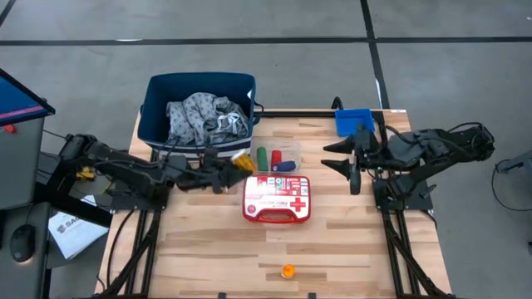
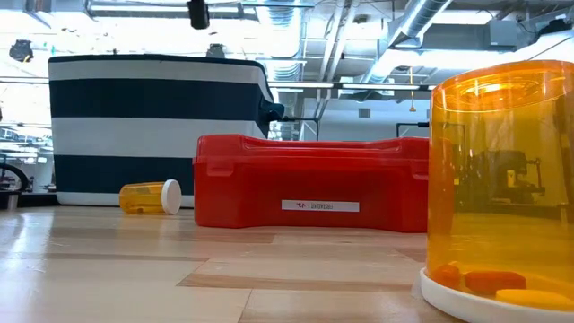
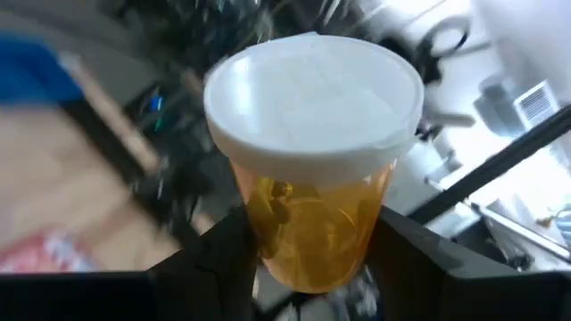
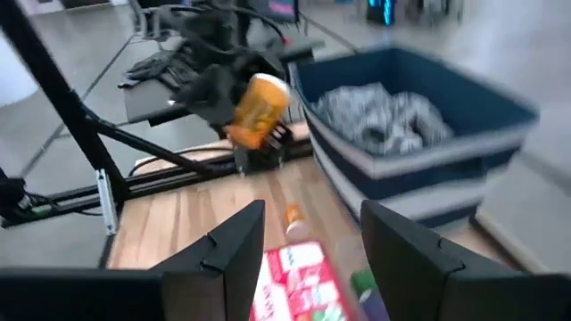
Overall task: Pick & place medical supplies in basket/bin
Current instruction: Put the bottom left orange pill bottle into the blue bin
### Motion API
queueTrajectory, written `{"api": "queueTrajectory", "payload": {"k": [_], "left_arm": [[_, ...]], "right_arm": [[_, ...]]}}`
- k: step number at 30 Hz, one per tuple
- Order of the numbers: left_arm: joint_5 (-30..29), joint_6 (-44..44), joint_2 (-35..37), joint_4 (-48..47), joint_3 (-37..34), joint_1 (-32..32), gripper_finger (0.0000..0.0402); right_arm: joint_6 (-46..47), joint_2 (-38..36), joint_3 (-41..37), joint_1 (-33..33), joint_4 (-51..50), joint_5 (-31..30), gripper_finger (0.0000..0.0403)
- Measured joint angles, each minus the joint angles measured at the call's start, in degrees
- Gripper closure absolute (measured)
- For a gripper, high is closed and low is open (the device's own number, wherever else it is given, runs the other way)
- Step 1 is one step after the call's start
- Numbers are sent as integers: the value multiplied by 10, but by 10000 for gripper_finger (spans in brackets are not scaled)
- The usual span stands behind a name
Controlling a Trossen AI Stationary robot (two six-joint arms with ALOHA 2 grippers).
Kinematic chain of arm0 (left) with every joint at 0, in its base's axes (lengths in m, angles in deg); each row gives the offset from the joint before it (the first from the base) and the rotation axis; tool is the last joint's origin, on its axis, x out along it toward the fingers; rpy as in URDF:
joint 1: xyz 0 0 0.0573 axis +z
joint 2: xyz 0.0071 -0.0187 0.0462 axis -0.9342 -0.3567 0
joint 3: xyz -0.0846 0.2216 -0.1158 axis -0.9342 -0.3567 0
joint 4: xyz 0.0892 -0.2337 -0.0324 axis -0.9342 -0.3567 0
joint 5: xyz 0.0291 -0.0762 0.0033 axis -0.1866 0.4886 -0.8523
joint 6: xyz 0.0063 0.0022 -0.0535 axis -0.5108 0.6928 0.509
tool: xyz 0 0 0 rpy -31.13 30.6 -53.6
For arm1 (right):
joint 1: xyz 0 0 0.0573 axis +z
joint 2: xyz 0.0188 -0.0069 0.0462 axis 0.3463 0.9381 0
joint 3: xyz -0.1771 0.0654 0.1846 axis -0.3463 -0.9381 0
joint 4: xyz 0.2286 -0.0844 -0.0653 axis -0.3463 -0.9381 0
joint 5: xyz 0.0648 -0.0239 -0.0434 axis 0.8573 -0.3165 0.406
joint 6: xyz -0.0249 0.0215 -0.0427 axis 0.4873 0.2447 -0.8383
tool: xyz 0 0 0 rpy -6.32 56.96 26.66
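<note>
My left gripper [image 1: 233, 170] is shut on an orange pill bottle [image 4: 259, 109] with a white cap, held in the air just in front of the navy basket [image 1: 199, 104]. The grey-white cloth [image 1: 204, 116] lies inside the basket. A second pill bottle [image 2: 148, 197] lies on its side on the table near the basket's base. A third [image 1: 287, 271] stands near the table's near edge. Green [image 1: 261, 158], red [image 1: 276, 155] and dark blue [image 1: 288, 166] cylinders stand behind the first-aid case. My right gripper [image 1: 353, 162] hovers open over the table's right part, near the blue bin [image 1: 353, 121]. My left gripper pinches the pill bottle's orange body [image 3: 308, 236] between its two fingers [image 3: 223, 259], one on each side, below the white cap [image 3: 312, 94]. The cap end points back toward the wrist camera. The bottle is lifted clear of the table and tilted [image 4: 259, 109].
The red-and-white first-aid case [image 1: 277, 199] lies mid-table, in front of the cylinders. Bare wood [image 1: 208, 249] stretches between the case and the near edge. A monitor and paper sit off the table's left side.
</note>
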Motion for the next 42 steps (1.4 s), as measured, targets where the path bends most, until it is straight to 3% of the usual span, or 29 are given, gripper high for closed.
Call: {"api": "queueTrajectory", "payload": {"k": [8, 12, 17, 30, 42], "left_arm": [[0, -65, 0, 42, 22, 58, 226], [0, -88, 0, 43, 48, 86, 226], [-3, -88, 0, 44, 74, 111, 226], [-51, -85, 0, 120, 81, 122, 225], [-53, -84, 0, 124, 81, 122, 225]], "right_arm": [[-293, 30, 0, -1, 111, 0, 221], [-387, 71, 0, -19, 176, -1, 221], [-402, 134, 0, -55, 288, -43, 220], [-472, 234, 0, -108, 523, -45, 161], [-507, 321, 0, -139, 668, 15, 153]]}}
